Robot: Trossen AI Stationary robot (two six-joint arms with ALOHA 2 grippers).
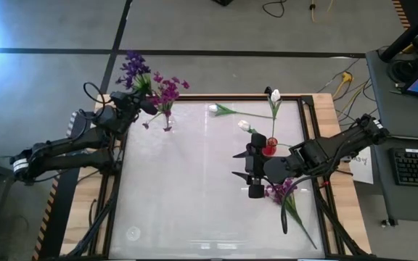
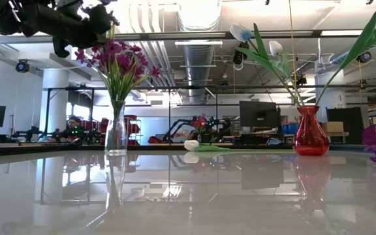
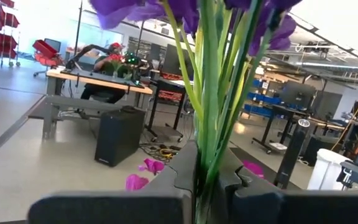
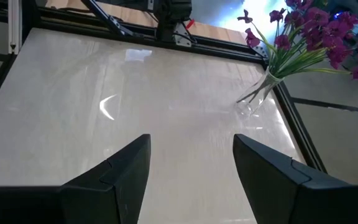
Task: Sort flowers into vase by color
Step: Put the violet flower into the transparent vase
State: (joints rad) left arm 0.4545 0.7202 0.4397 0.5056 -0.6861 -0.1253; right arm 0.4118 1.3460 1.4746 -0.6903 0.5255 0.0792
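— So where do the left jaws (image 3: 197, 186) stand?
— Pressed together on a bunch of green stems, a purple flower (image 1: 133, 67) whose blossoms rise just past them. In the high view the left gripper (image 1: 140, 101) sits at the far left corner of the counter (image 1: 180, 188), right beside the clear vase (image 1: 167, 119), which already carries purple blooms (image 2: 113, 55). The held stems stand upright between the fingers (image 3: 253, 199).

— And the right jaws?
— Partly open, with nothing between them. The right gripper (image 1: 252, 174) hovers over the counter's right half, its fingers (image 4: 114, 180) pointing across the bare surface toward the clear vase, well apart from it.

— What lies near those right jaws?
— Just behind them is the red vase (image 1: 269, 147), holding white buds (image 1: 275, 95) on long thin stems. A purple cluster (image 1: 280, 192) with green leaves lies flat on the counter just beside the gripper, on its near side, touching neither finger.

— Anything else loose?
— One white bud (image 2: 192, 145) lies on its side on the counter at the far edge, between the two vases, well away from both pairs of jaws.
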